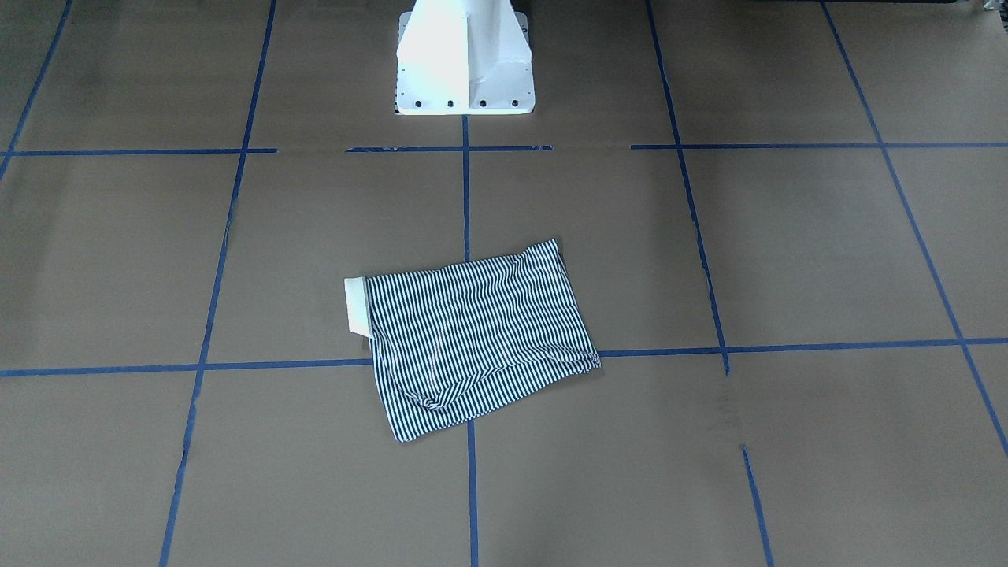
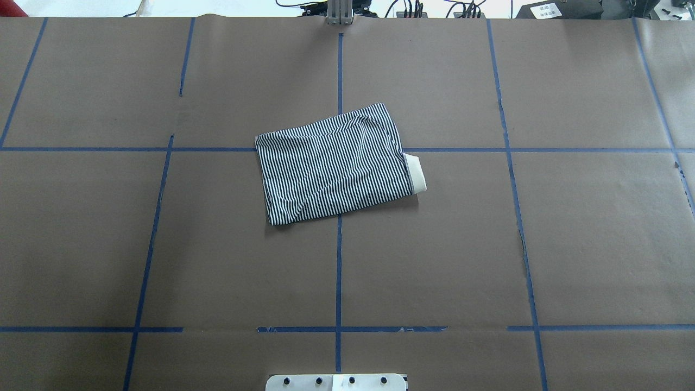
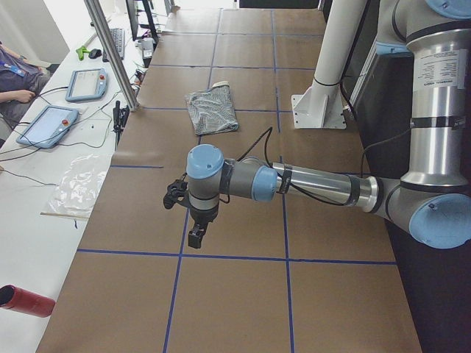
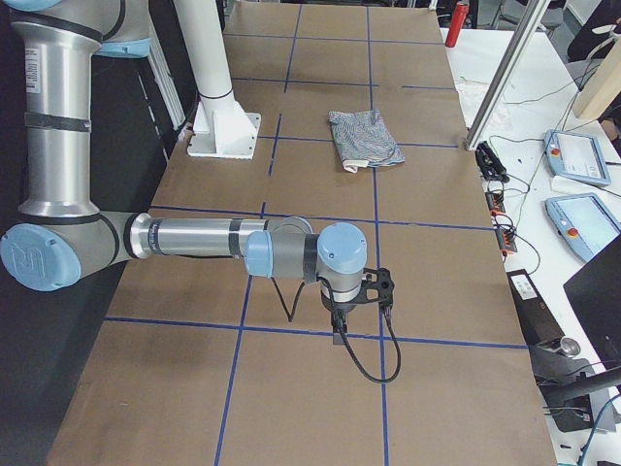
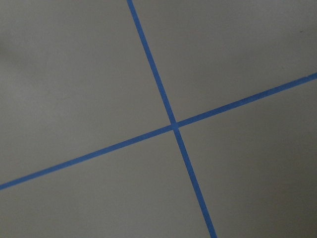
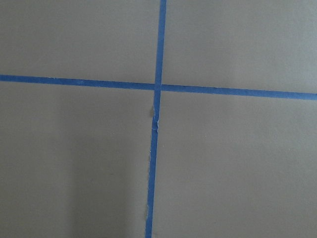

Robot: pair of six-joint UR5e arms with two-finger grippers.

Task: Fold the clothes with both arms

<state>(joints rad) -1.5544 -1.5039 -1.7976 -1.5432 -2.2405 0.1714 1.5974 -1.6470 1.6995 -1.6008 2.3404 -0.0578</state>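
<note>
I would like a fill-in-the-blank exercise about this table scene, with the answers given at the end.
1. The polo shirt lies ____ into a compact rectangle on the table.
2. Its thin stripes are navy and ____.
3. Poking out at one edge is its cream ____.
4. Both wrist cameras show only crossing ____ tape lines.
Answers: folded; white; collar; blue.

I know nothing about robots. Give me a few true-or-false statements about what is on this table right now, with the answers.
1. The shirt is folded into a rough rectangle. True.
2. An arm is gripping the shirt. False: the left arm and right arm are both well away from it.
3. A cream collar pokes out at one edge. True.
4. The shirt covers a crossing of tape lines. True.
5. The tape lines are red. False: they are blue.
</note>
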